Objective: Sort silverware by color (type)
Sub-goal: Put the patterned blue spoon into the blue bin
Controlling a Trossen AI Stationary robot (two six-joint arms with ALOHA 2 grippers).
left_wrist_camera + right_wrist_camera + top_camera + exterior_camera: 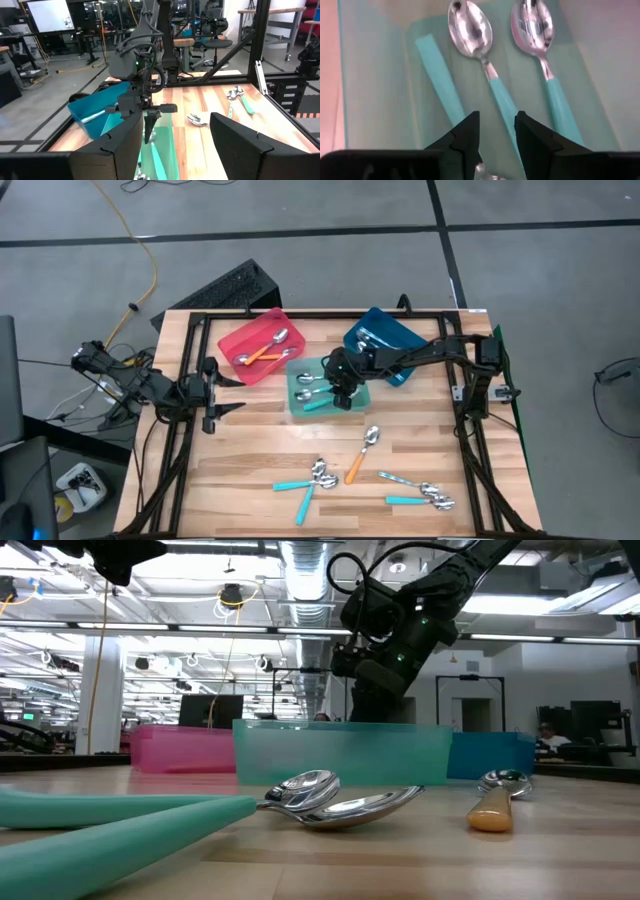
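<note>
Three plastic trays sat at the far side of the wooden table [250,450]. The red tray [262,345] held orange-handled spoons [268,350]. The teal tray [300,392], in the middle, held teal-handled spoons [482,47]; the right wrist view showed two of them lying side by side with their shiny bowls together at one end, plus a third teal handle [440,80] beside them. The blue tray [385,340], tilted at an angle just beside the teal one, held pale-handled spoons [372,337].

The right gripper [343,392] hung directly over the teal tray, its fingers [462,135] pointing down with a narrow gap between them and nothing pinched; the teal spoons lay just beneath and past the fingertips. The left gripper [225,392] waited at the table's left edge, its fingers spread wide and empty.

The unsorted silverware lay on the near half of the table, well apart from both grippers: an orange-handled spoon [361,455] near the middle, teal-handled spoons [305,485] to its left, and more spoons [420,493] with teal and pale handles to its right.
</note>
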